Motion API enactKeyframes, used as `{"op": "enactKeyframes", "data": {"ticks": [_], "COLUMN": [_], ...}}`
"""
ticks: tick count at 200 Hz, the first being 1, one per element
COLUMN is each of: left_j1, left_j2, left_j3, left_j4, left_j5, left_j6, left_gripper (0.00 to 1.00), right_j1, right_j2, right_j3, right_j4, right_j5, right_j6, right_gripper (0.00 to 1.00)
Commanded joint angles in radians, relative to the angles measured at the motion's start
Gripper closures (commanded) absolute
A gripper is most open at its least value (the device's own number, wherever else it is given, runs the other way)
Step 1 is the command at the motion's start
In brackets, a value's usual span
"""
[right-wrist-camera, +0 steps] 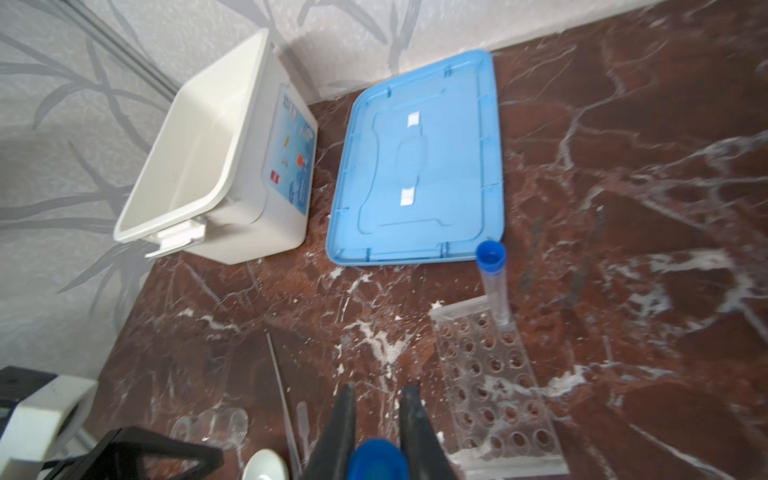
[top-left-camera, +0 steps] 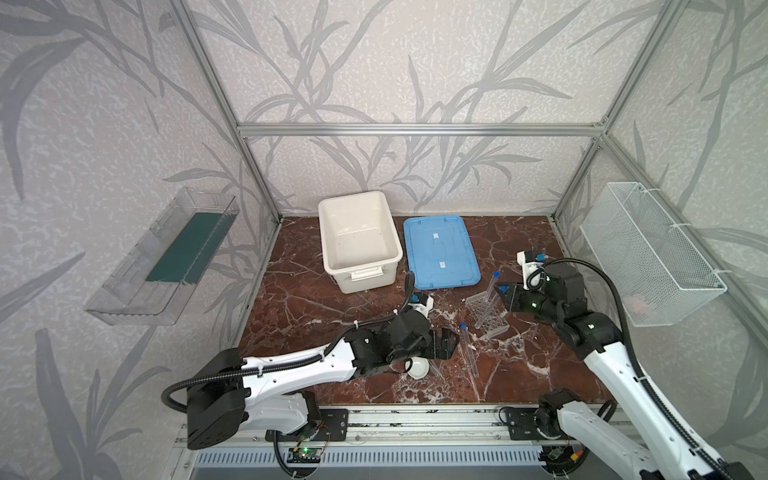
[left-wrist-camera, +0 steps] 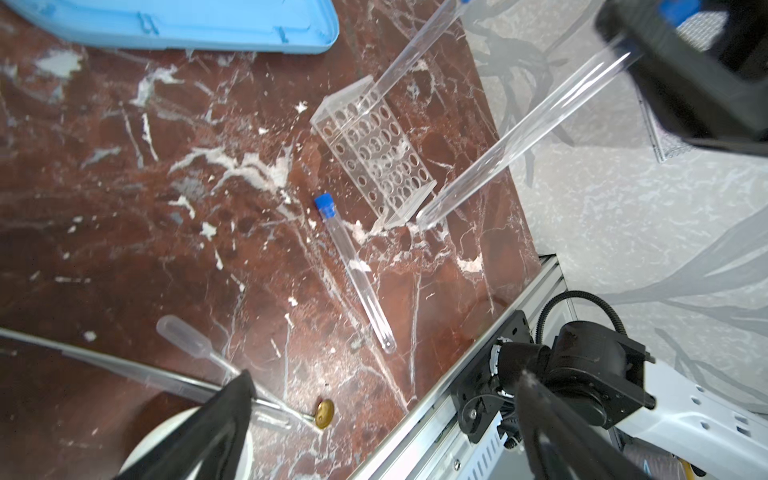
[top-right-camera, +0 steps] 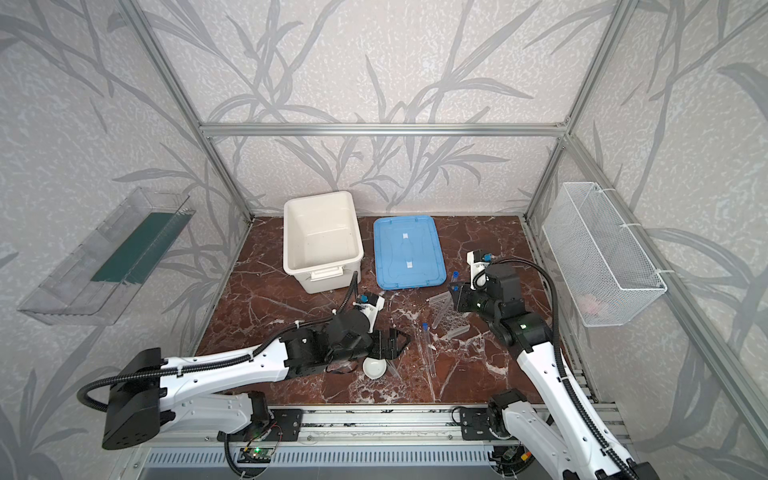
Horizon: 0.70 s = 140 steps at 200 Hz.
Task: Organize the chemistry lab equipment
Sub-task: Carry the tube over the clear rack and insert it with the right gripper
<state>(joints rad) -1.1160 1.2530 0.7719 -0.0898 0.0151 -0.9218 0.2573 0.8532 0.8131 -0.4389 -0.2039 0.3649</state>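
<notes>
The red-brown marble table (top-left-camera: 311, 307) is carrying everything. At its far edge the open white tub (top-left-camera: 374, 280) is sitting left of centre. The blue lid (top-left-camera: 440, 253) is lying flat just beside it on the right.

The left gripper (top-left-camera: 453, 345) is hovering low over the near middle of the table, with its jaws spread wide and nothing between them. In the left wrist view its fingers (left-wrist-camera: 224, 415) are showing well apart. The right gripper (top-left-camera: 503, 291) is reaching in from the right side. It is pinching narrowly on the blue cap of the held test tube (left-wrist-camera: 519, 133), which is slanting down toward the near end of the rack. Whether its tip is entering a hole cannot be told.

The clear tube rack (top-left-camera: 494, 322) is resting right of centre, between the lid and the near edge, its rows of round holes facing up. The standing test tube (right-wrist-camera: 494, 282) is sticking up from a hole at the rack's far end, blue cap on top. The lying test tube (top-left-camera: 469, 349) is resting flat on the marble just left of the rack, between it and the left gripper, with its cap pointing far.

The small white dish (top-left-camera: 417, 368) is sitting near the front edge, partly under the left gripper. The clear beaker (right-wrist-camera: 212, 424) is lying on its side near the dish. The thin clear pipettes (left-wrist-camera: 187, 336) are lying on the table beside the dish, one with its bulb pointing far.
</notes>
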Motion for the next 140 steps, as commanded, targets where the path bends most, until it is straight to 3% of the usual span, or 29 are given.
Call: {"op": "enactKeyframes", "data": {"ticks": [1, 51, 94, 140], "left_j1": [0.003, 0.009, 0.009, 0.011], "left_j2": [0.018, 0.226, 0.387, 0.408], "left_j3": [0.045, 0.222, 0.307, 0.326], "left_j4": [-0.057, 0.094, 0.132, 0.102], "left_j5": [-0.025, 0.011, 0.030, -0.022], "left_j6": [0.013, 0.137, 0.101, 0.130], "left_gripper": [0.01, 0.01, 0.01, 0.01], "right_j1": [0.003, 0.002, -0.004, -0.006], "right_j2": [-0.014, -0.028, 0.036, 0.062], "right_j3": [-0.022, -0.111, -0.151, -0.221], "right_j4": [0.035, 0.229, 0.362, 0.528], "right_j5": [0.183, 0.351, 0.352, 0.348], "right_j6": [-0.065, -0.132, -0.144, -0.189], "right_gripper": [0.81, 0.80, 0.80, 0.79]}}
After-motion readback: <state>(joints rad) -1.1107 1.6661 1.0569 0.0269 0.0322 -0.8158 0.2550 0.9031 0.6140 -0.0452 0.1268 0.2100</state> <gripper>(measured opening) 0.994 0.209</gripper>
